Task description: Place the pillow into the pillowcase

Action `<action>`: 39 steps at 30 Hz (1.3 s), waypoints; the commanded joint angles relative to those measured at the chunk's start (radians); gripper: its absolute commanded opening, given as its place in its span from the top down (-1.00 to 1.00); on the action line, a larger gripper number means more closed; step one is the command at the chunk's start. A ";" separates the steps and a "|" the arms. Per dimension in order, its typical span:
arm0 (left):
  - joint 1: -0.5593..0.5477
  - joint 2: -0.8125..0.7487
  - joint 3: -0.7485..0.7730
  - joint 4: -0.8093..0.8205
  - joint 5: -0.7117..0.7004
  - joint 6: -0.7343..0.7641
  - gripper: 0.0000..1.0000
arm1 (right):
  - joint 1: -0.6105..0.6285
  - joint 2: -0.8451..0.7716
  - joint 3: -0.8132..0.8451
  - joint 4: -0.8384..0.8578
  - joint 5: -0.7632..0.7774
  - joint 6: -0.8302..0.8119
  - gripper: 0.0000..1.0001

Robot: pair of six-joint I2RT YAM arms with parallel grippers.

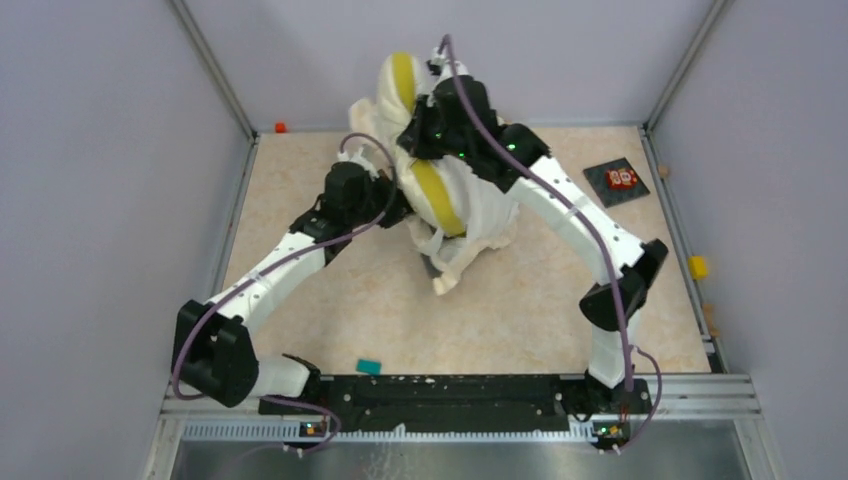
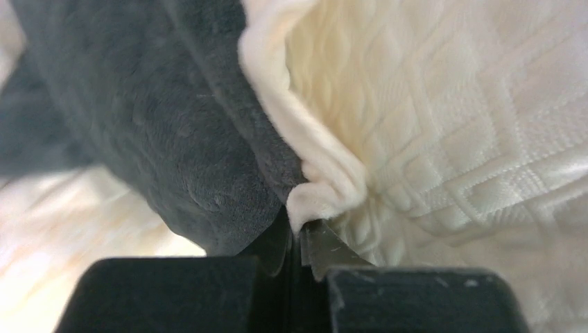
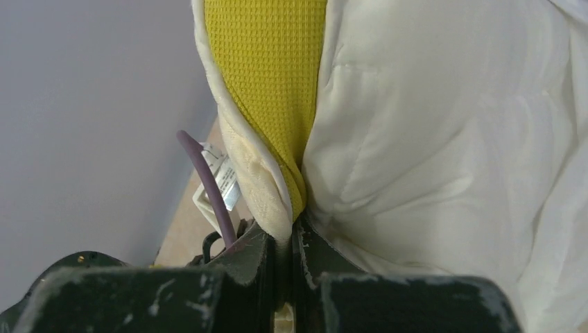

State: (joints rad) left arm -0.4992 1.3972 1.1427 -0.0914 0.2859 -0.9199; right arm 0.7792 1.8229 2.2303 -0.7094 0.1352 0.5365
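Reading my feeds: left gripper [image 2: 299, 234] pinched shut on the pillowcase [image 2: 326, 184] hem, right gripper [image 3: 286, 236] pinched shut on the pillow [image 3: 430, 139] at its yellow band, holding it upright.

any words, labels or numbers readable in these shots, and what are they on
No text can be read in any view.
Dark square card at the far right of the table: red and white mark, too small to read.
White tag beside the purple cable, right wrist view: print too blurred to read.
Pillow and pillowcase: no print visible.
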 commanded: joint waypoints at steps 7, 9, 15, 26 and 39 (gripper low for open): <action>0.265 -0.281 -0.352 -0.072 0.014 0.018 1.00 | 0.149 0.218 0.105 0.074 -0.066 0.003 1.00; 0.275 -0.290 -0.384 -0.107 -0.015 0.023 1.00 | 0.165 0.262 0.169 0.016 -0.082 -0.027 1.00; 0.312 -0.318 -0.538 -0.062 -0.053 0.007 1.00 | 0.179 0.191 0.135 0.027 -0.231 -0.129 -0.21; 0.323 -0.301 -0.639 -0.057 -0.108 0.013 1.00 | 0.110 0.077 0.002 -0.111 0.135 -0.295 -0.31; 0.327 -0.341 -0.640 -0.069 -0.106 0.037 1.00 | 0.016 0.209 -0.234 0.114 0.237 -0.484 -0.28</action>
State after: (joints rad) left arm -0.1768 1.0859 0.5003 -0.1646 0.1852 -0.9287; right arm 0.7837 1.9591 1.9194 -0.6945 0.3382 0.1452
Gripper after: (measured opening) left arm 0.015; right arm 0.605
